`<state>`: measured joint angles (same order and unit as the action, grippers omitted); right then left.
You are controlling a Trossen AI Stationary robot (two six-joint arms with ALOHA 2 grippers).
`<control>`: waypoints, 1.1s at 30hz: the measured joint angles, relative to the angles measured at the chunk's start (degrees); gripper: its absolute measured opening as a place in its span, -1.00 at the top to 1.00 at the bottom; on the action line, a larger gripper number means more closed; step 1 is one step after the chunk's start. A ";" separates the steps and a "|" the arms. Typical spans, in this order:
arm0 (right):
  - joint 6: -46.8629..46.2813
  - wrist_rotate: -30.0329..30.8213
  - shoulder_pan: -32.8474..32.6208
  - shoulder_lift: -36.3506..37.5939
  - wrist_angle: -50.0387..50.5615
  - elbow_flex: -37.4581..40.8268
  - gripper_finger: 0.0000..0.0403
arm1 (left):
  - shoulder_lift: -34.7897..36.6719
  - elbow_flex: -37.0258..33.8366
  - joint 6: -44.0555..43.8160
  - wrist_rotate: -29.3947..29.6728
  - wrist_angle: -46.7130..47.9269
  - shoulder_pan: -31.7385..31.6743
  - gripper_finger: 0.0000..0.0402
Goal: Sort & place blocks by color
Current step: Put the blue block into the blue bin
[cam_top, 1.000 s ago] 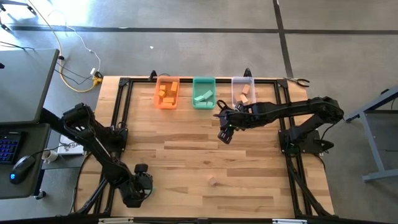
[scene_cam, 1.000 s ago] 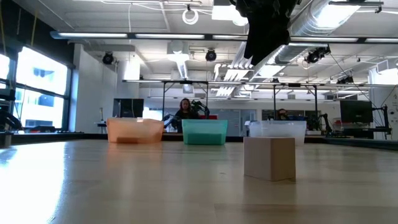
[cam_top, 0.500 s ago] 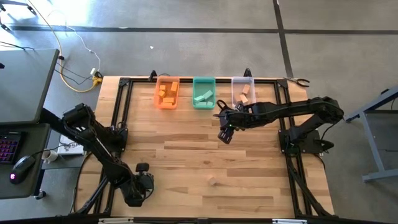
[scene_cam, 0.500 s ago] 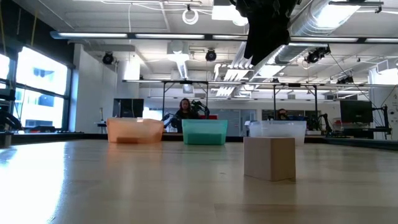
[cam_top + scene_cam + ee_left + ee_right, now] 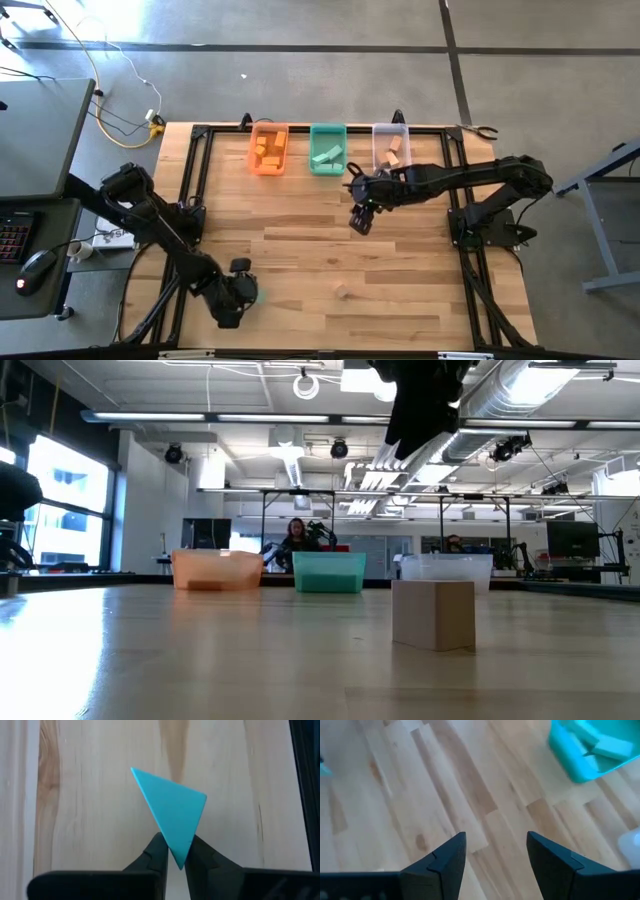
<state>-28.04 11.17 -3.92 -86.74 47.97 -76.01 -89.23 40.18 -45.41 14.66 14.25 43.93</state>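
Note:
My left gripper (image 5: 244, 294) is near the table's front left and is shut on a teal triangular block (image 5: 172, 807). A pale wooden block (image 5: 342, 291) rests flat on the table to its right, and also shows in the low view as the wooden block (image 5: 433, 613). My right gripper (image 5: 360, 222) hangs open above the table in front of the green bin (image 5: 328, 150), with nothing between its fingers (image 5: 445, 857). Other blocks lie in the orange bin (image 5: 268, 150), the green bin and the clear bin (image 5: 391, 148). My left gripper pinches the teal block's pointed corner (image 5: 179, 851) between its two fingers (image 5: 159, 851). The fingers come from above, pointing down. The rest of the block fans out beyond the fingertips over the wood; whether it is clear of the table I cannot tell.
The three bins stand in a row along the table's far edge. A black frame (image 5: 200, 200) runs round the tabletop. A wide stretch of bare wood lies between the bins and the wooden block. A person (image 5: 298, 538) sits in the room behind.
My left gripper has moved toward the table's right edge, closer to the wooden block, and a teal block now shows at its tip in the high view.

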 joint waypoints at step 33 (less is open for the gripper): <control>40.32 -8.65 -16.77 -7.60 -26.71 -0.02 -0.12 | 0.11 0.02 24.76 -7.07 -28.55 -15.80 0.89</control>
<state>12.28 2.52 -20.69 -94.34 21.25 -76.03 -89.12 40.21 -20.65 7.59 -14.30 28.13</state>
